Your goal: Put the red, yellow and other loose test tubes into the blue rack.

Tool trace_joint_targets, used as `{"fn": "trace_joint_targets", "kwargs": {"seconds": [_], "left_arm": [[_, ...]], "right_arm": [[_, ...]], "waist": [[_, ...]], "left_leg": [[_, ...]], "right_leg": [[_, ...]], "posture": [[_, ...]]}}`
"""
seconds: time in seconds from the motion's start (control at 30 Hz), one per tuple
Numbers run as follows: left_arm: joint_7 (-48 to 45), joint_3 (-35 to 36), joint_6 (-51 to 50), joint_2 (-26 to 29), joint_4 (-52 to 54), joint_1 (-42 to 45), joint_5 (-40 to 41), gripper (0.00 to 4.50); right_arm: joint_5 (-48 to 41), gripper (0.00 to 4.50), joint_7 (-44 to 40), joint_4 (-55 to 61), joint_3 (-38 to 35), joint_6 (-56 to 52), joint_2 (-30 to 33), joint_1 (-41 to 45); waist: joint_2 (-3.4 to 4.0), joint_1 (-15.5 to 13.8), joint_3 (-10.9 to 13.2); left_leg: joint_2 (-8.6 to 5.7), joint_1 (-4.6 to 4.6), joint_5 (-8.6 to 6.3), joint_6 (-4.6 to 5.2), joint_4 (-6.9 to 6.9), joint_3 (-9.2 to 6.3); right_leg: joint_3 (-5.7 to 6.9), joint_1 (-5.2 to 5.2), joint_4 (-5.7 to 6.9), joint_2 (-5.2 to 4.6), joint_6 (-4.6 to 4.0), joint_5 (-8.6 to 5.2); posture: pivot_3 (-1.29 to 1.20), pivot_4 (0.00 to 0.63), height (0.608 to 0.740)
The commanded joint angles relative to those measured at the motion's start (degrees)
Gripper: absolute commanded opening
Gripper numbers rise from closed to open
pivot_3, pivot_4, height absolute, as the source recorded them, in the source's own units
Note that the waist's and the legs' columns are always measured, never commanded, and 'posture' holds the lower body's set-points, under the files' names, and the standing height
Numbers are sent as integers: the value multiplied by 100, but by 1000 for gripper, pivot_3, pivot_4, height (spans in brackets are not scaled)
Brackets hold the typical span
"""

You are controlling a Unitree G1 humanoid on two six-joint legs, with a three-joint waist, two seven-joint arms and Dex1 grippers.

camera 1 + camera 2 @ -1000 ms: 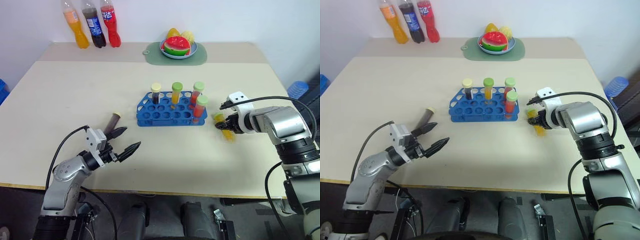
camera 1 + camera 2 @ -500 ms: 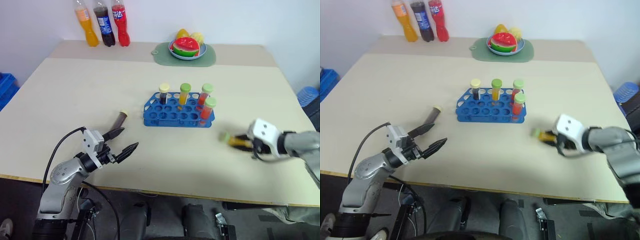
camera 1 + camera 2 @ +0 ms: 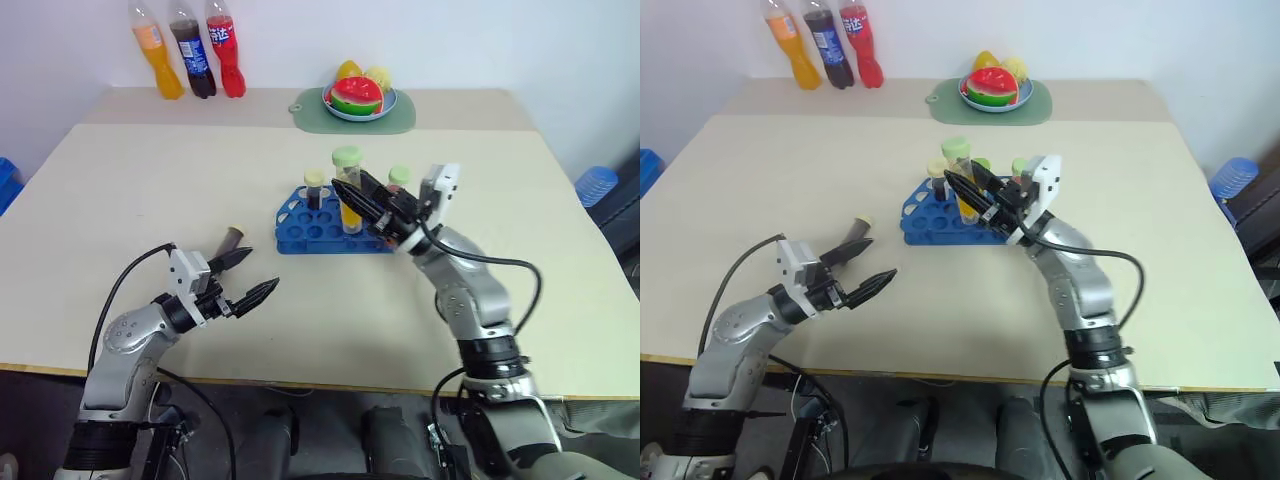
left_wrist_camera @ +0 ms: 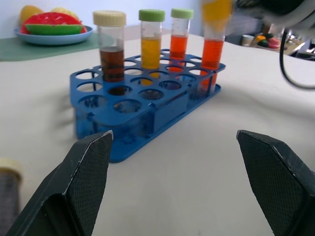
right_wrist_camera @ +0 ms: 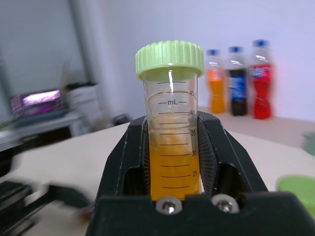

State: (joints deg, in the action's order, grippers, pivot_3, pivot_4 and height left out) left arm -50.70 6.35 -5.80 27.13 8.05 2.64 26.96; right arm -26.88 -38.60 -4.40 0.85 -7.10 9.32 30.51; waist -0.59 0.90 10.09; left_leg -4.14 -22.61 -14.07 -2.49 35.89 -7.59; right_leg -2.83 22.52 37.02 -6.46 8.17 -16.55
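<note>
Jaws clamp the yellow-orange tube, seemingly above the blue rack.

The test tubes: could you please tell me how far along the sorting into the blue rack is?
Done: four tubes stand in the blue rack, a brown one, a yellow one and two red. In hand: the right gripper has its jaws shut on a yellow tube, held above the rack. Left: a dark tube lies on the table by the open left gripper.
</note>
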Motion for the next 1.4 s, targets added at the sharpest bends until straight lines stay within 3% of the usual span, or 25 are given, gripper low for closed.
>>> {"fn": "trace_joint_targets", "kwargs": {"seconds": [0.03, 0.23, 0.6, 1.03, 1.4], "left_arm": [[36, 130, 62, 49, 220, -81, 56, 4205], [137, 221, 36, 85, 458, -330, 81, 4205], [132, 304, 122, 87, 431, -456, 47, 4205], [196, 273, 56, 94, 497, -369, 44, 4205], [191, 220, 44, 85, 439, -267, 47, 4205]], "right_arm": [[387, 892, 140, -568, -64, 787, -229, 225], [954, 892, 276, -1979, -105, 1801, -375, 437], [1162, 892, 279, -2964, -141, 2428, -496, 591], [1231, 892, 472, -2576, -273, 2724, -250, 202], [1525, 892, 983, -3293, -310, 3342, -477, 257]], "waist": [[1, 15, 0], [2, 49, 1], [3, 144, -1], [3, 120, -2], [4, 154, -2]], "left_leg": [[-1, 0, 0, 0, 0, 1], [-1, 8, 1, -2, -8, 9], [-1, 15, 2, -3, -8, 6], [-2, 17, 2, -4, -6, -1], [-2, 17, 3, -4, -7, 1]], "right_leg": [[0, 0, 0, 0, 0, 0], [0, 5, 8, 5, 0, 0], [1, -2, 10, 5, 0, 0], [2, -10, 11, 4, 0, 0], [2, -9, 11, 5, 0, 0]], "posture": [[0, 150, 740], [0, 150, 740], [0, 150, 740], [0, 150, 740], [0, 150, 740]]}}
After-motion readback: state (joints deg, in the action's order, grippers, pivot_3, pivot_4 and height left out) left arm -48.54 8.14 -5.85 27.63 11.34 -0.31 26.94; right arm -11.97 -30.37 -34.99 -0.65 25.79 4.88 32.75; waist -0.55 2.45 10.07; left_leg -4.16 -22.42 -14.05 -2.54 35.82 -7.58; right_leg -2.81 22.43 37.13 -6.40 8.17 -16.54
